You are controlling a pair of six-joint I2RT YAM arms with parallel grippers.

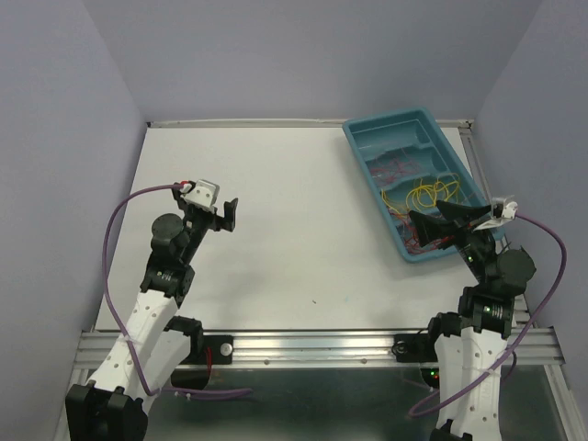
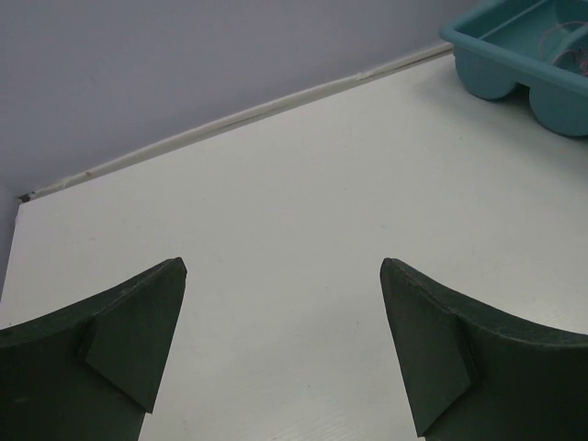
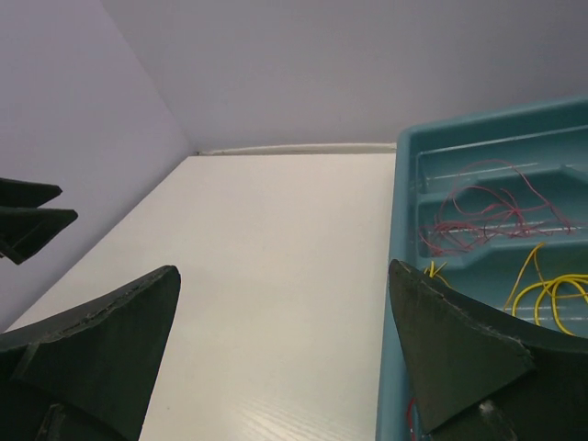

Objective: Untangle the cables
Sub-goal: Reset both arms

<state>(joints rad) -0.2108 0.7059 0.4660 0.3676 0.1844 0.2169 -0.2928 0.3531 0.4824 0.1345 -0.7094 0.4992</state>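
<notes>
While both grippers, left (image 1: 219, 214) and right (image 1: 439, 219), gape wide and hold nothing, red cables (image 3: 482, 216) and yellow cables (image 3: 551, 289) lie in separate tray (image 1: 367, 138) compartments; whether sorting is finished is unclear.

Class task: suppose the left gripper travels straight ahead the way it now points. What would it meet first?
Probably only bare table. The open left gripper points across the white surface toward the back wall; the teal bin lies off to the right of that line. Depth is uncertain.

Cables (image 1: 418, 184) in tray (image 1: 367, 138), tray at table's (image 1: 276, 230) far right
</notes>
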